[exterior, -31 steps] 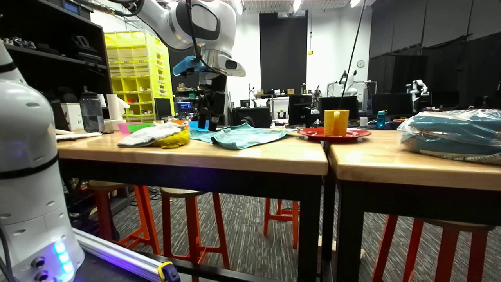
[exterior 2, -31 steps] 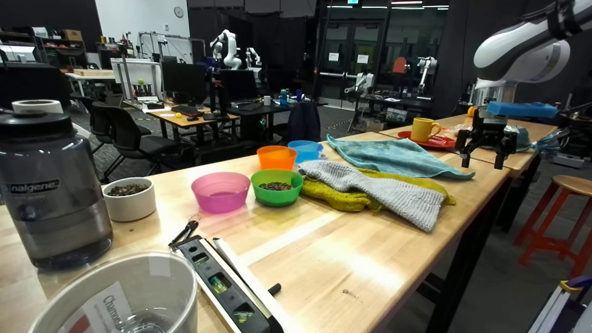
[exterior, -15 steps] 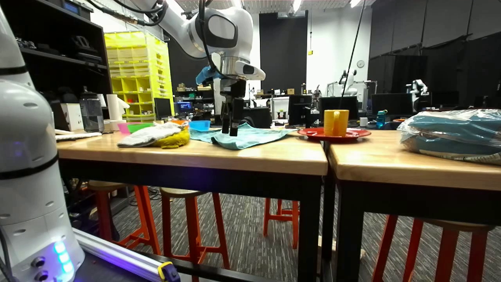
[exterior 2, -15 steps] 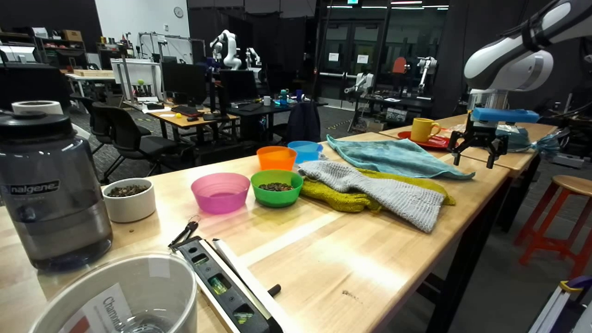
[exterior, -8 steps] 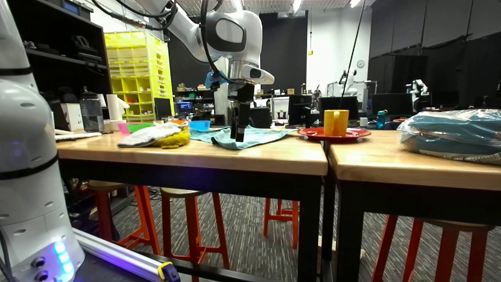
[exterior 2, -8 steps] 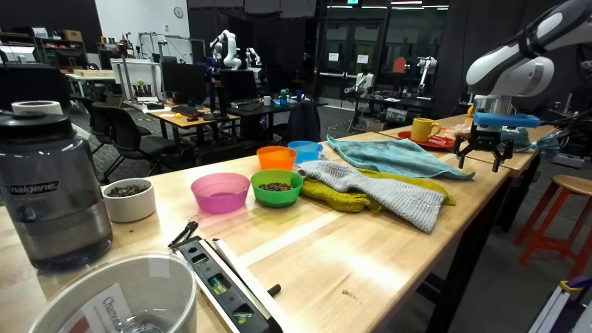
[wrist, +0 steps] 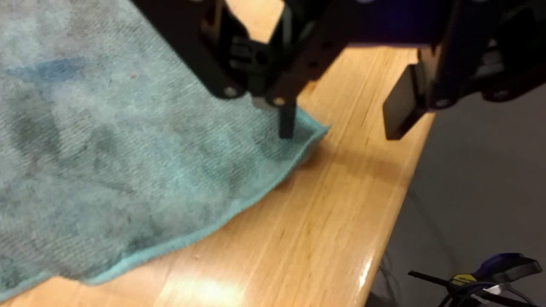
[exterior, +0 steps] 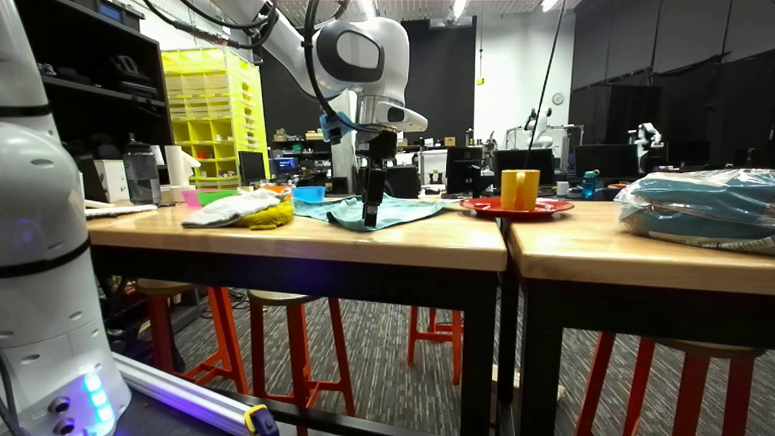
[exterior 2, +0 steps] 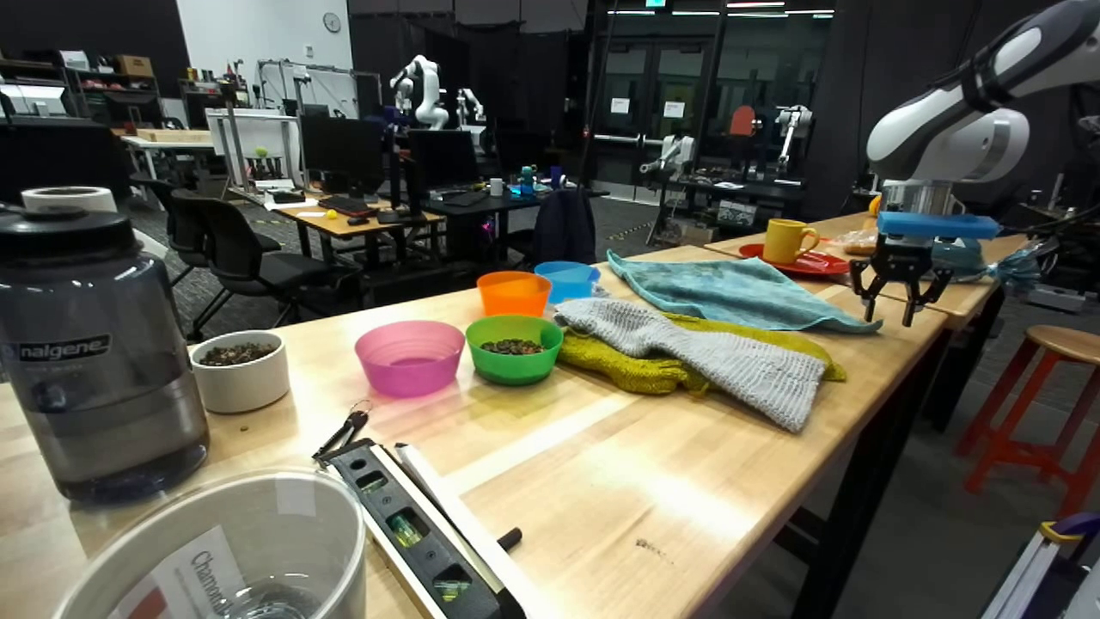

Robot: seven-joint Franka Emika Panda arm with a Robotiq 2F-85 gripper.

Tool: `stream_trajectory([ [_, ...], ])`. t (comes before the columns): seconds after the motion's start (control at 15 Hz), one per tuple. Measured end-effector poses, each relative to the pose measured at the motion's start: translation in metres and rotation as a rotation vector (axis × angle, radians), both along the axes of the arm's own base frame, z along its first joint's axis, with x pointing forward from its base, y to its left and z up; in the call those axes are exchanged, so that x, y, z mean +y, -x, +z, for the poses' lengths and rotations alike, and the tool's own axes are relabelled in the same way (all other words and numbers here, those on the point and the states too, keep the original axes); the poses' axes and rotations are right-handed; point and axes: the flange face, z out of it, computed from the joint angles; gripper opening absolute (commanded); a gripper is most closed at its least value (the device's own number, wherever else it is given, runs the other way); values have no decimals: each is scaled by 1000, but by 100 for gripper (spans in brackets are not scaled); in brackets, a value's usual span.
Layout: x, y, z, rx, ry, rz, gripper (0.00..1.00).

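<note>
A teal cloth [wrist: 149,149] lies spread on the wooden table; it shows in both exterior views [exterior: 399,212] [exterior 2: 730,292]. My gripper [wrist: 341,121] is low over the cloth's corner near the table edge, jaws apart with nothing held. In the wrist view one fingertip [wrist: 286,125] stands over the cloth just inside its corner. The other fingertip [wrist: 399,115] is over bare wood beside it. The corner tip pokes between them. Whether the fingertip touches the cloth, I cannot tell. The gripper also shows in both exterior views [exterior: 370,219] [exterior 2: 889,315].
A grey knit cloth [exterior 2: 696,348] lies on a mustard cloth [exterior 2: 619,365]. A red plate [exterior 2: 825,266] bears a yellow mug [exterior 2: 782,241]. Pink [exterior 2: 410,361], green [exterior 2: 507,371], orange [exterior 2: 514,297] and blue [exterior 2: 569,282] bowls stand beyond. A plastic-wrapped blue bundle [exterior: 702,212] lies on the adjoining table.
The gripper has moved along the table toward the cloth's corner and come down. Its jaws have drawn partly closer together in the last half second. The cloth has not visibly moved.
</note>
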Motion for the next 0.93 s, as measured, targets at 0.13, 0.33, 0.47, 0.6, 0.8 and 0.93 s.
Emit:
stream_trajectory([
  [0.13, 0, 1, -1, 7, -2, -19, 11],
  [0.33, 1, 3, -3, 25, -10, -45, 0],
  [0.47, 2, 4, -5, 40, -18, -58, 0],
  [0.6, 3, 6, -7, 56, -26, -70, 0],
  [0.8, 4, 7, -8, 70, -34, -78, 30],
  [0.93, 5, 8, -8, 73, -36, -80, 43],
])
